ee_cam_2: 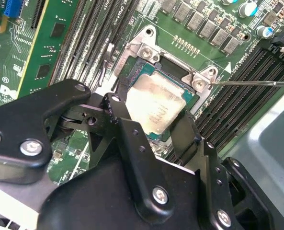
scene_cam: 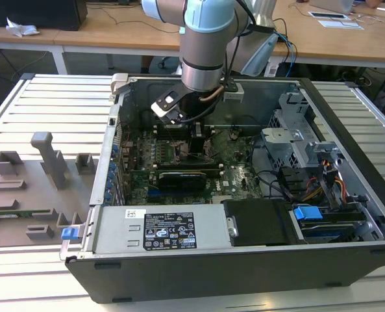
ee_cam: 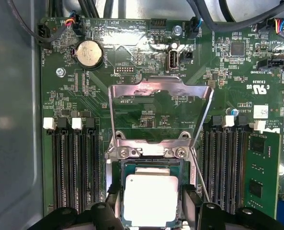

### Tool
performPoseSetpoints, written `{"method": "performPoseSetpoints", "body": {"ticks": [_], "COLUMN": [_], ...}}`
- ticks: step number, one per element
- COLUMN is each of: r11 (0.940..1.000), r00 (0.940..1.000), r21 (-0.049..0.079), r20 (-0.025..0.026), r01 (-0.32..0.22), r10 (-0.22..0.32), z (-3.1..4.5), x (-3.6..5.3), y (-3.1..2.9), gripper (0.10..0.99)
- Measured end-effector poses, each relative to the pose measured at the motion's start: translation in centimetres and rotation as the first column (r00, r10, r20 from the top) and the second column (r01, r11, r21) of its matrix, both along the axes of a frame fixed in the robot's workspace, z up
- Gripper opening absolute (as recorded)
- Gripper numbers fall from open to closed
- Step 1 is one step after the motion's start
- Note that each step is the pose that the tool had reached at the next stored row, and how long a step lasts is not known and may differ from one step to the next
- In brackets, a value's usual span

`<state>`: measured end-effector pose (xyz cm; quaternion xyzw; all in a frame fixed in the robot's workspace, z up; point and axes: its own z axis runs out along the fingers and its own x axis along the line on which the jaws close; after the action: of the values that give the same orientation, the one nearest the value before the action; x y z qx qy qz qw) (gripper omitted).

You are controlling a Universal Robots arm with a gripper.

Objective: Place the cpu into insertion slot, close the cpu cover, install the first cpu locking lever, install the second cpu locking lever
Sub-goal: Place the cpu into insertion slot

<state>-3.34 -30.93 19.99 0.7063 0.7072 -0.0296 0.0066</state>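
In the open computer case [scene_cam: 244, 273], on the motherboard [ee_cam: 146, 57], we find the cpu cover [ee_cam: 161, 110] raised. The gripper [ee_cam_2: 153, 115], wide open, hovers over the cpu [ee_cam: 151, 201] mid-board at the insertion slot [ee_cam: 132, 167]. We judge a tilted grip could damage that slot.

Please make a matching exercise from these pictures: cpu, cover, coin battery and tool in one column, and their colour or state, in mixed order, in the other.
1 cpu
2 cover
3 battery
4 tool

a black, over the cpu
b swung open
c round, silver
d square, silvery, green rim

Pairs: 1-d; 2-b; 3-c; 4-a
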Motion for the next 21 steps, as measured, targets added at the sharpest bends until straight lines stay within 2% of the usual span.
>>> {"method": "performPoseSetpoints", "body": {"ticks": [7, 8, 9, 14, 21], "r11": [1.0000, 1.0000, 1.0000, 1.0000, 0.9988], "r00": [1.0000, 1.0000, 1.0000, 1.0000, 0.9988], "r21": [-0.001, -0.001, 0.000, 0.001, 0.002], "r20": [0.0000, 0.0001, -0.0001, 0.0002, -0.0001], "r01": [-0.005, -0.005, -0.005, -0.007, -0.049], "r10": [0.005, 0.005, 0.005, 0.007, 0.049], "z": [0.00, 0.00, 0.01, 0.07, 0.13], "x": [-0.16, -0.16, -0.16, -0.16, 0.02], "y": [-0.02, -0.02, -0.03, -0.02, -0.05], "gripper": [0.620, 0.600, 0.533, 0.533, 0.533]}}
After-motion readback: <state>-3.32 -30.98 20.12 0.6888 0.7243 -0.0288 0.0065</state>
